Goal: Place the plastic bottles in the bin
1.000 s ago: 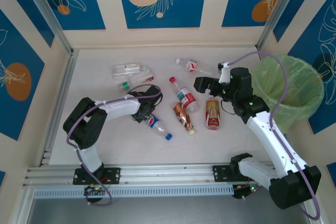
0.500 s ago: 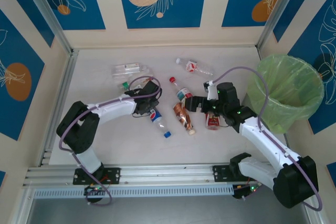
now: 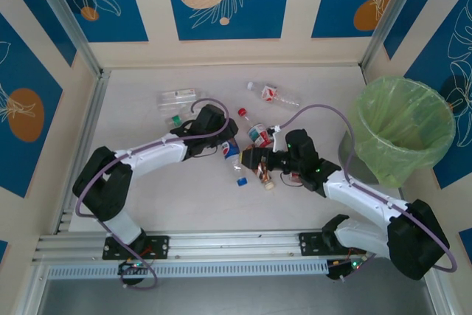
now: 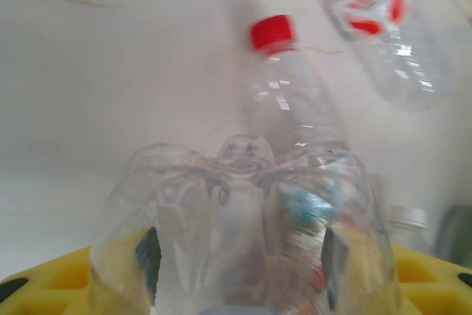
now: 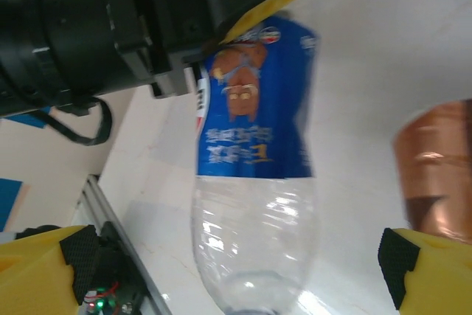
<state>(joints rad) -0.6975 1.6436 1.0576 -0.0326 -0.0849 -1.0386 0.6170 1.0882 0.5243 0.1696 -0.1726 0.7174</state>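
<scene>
Left claw (image 3: 225,145): closed on the base end of the blue-labelled bottle (image 3: 231,152); in the left wrist view the clear base (image 4: 236,212) sits between the black pads (image 4: 147,254). Blue-labelled bottle: blue-capped end pointing away from the left claw, towards the near edge of the surface (image 3: 147,197). Right claw (image 3: 255,158): jaws spread wide, gripping nothing, just beside the blue-labelled bottle (image 5: 254,108); in the right wrist view the bottle's clear end shows between that claw's (image 5: 236,267) yellow fingers (image 5: 424,271), touching neither. Copper-coloured bottle (image 3: 259,166): lying directly at the right claw, at its right finger in the wrist view (image 5: 439,164). Red-capped bottle (image 3: 254,130): just beyond both claws, seen ahead of the left claw (image 4: 287,86). Red-labelled bottle (image 3: 271,94): farther beyond the red-capped one. Clear bottle (image 3: 177,98) and green-capped bottle (image 3: 177,118): behind and left of the left claw. Bin (image 3: 394,164), green-lined: well apart to the right of the right claw.
</scene>
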